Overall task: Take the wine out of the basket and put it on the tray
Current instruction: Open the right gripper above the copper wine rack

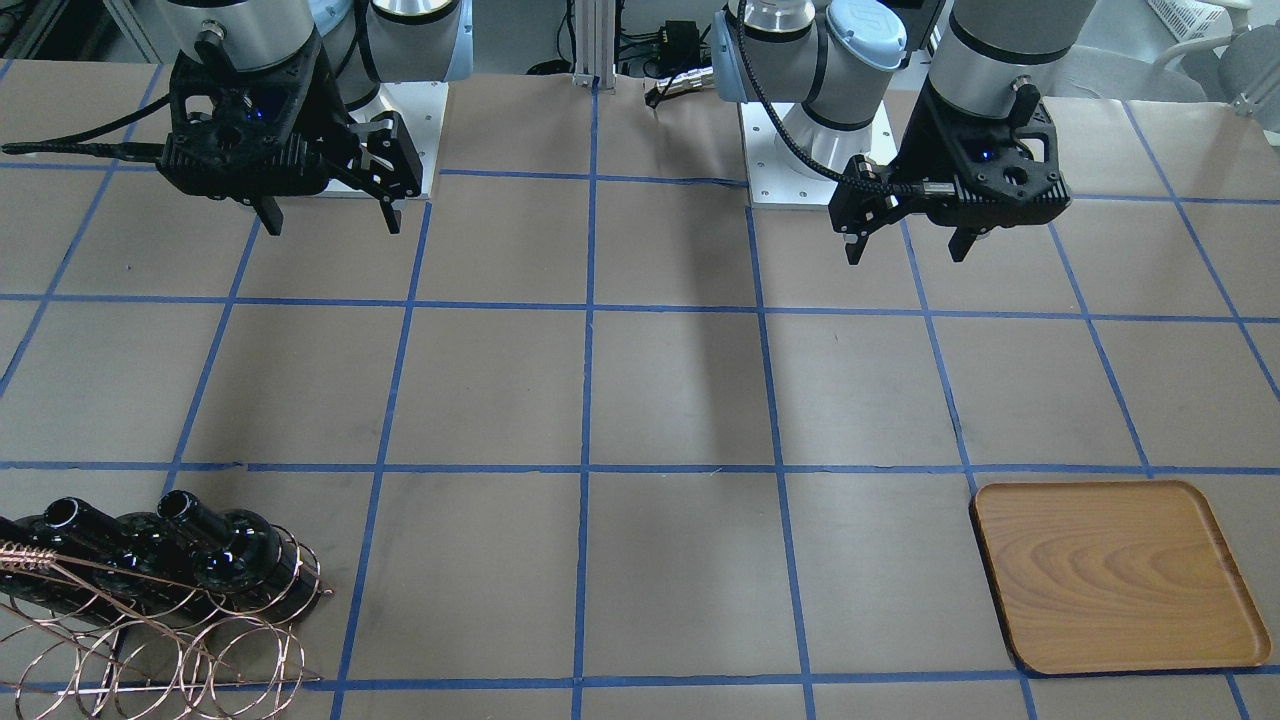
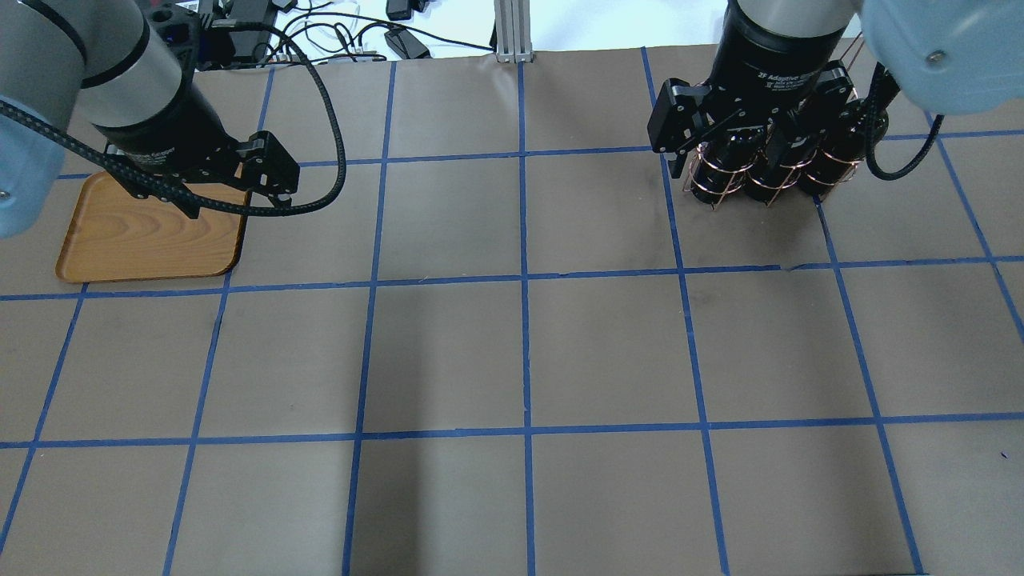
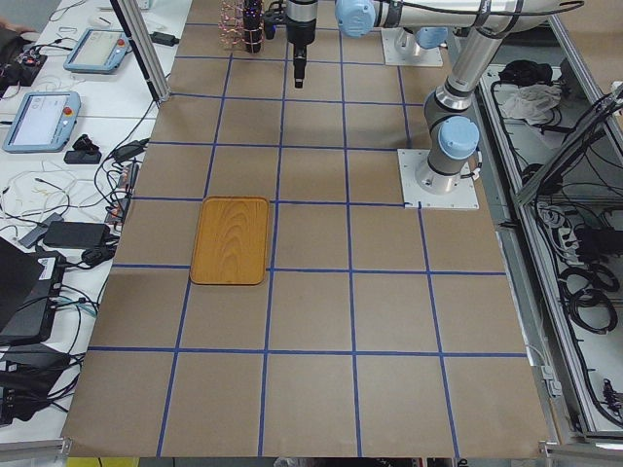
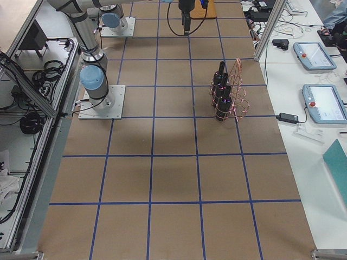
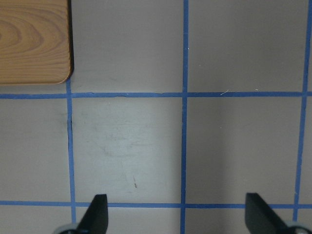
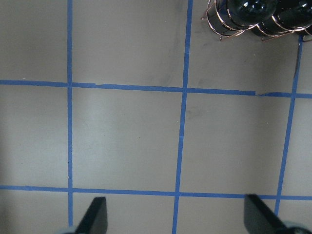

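Exterior front-facing view: my left hand and right hand are spread, empty. The wine in the basket looks heavy, slippery, breakable; I'd grab its neck

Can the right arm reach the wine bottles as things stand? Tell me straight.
Probably yes: the right gripper hangs open, and the bottles lie on their sides in the basket, necks out past the wire, with nothing seen between them.
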`<state>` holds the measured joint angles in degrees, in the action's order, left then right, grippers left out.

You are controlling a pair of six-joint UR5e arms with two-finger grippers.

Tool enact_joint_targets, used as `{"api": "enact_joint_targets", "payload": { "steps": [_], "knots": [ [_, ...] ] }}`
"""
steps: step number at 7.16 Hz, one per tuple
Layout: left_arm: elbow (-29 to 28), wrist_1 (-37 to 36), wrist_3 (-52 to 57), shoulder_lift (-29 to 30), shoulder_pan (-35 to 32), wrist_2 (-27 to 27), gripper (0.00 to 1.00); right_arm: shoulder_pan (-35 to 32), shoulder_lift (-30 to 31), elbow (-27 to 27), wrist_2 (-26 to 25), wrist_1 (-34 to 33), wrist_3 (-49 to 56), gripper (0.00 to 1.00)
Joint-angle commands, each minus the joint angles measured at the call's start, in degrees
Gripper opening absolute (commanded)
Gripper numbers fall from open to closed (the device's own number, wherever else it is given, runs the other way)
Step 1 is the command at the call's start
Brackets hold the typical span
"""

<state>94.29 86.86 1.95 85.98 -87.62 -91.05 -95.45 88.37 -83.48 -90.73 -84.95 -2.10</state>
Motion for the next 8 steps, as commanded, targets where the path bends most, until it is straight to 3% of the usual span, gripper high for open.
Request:
{"api": "enact_joint_targets", "payload": {
  "steps": [1, 6, 8],
  "knots": [
    [0.0, 0.1, -0.3, -0.2, 0.0, 1.1, 1.00, 0.0, 0.0, 0.0, 0.2, 0.0, 0.0, 1.00],
    [0.0, 0.1, 0.2, -0.2, 0.2, 1.0, 1.00, 0.0, -0.6, 0.0, -0.3, 1.5, 0.8, 1.00],
    [0.0, 0.1, 0.3, -0.2, 0.2, 0.9, 1.00, 4.2, -4.5, 0.8, -0.2, -7.3, 3.3, 1.00]
  ]
}}
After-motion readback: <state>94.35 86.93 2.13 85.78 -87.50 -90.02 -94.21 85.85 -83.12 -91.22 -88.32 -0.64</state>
